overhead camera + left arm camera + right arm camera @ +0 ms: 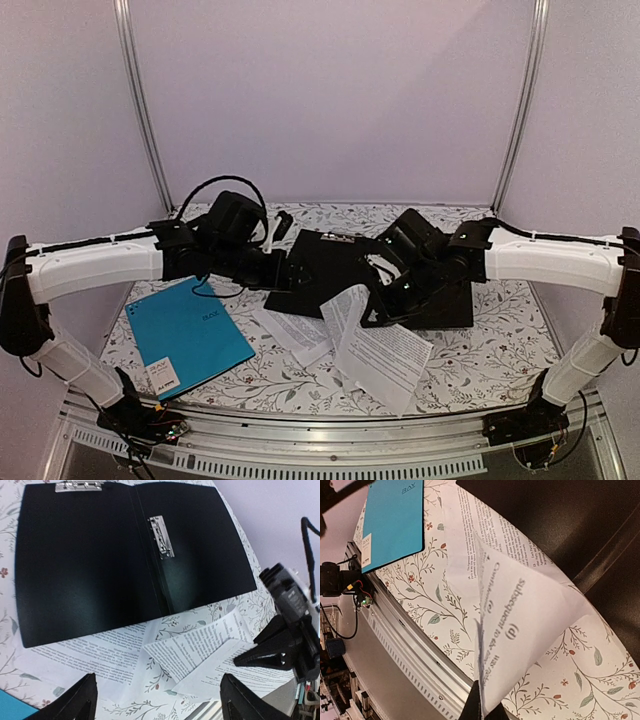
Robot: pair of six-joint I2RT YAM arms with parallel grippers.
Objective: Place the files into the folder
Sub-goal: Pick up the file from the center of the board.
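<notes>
The black folder lies open and flat on the flowered cloth, with a silver clip by its spine. The files are white printed sheets in front of it. One sheet lies flat, partly under the folder's near edge. My right gripper is shut on the edge of another sheet and holds it raised and bent off the table. In the top view that sheet droops toward the front. My left gripper hovers open above the flat sheet, nothing between its fingers, near the folder's left half.
A teal-blue folder lies shut at the front left. The metal rail of the table's front edge runs close under the lifted sheet. The right arm's gripper shows at the right of the left wrist view.
</notes>
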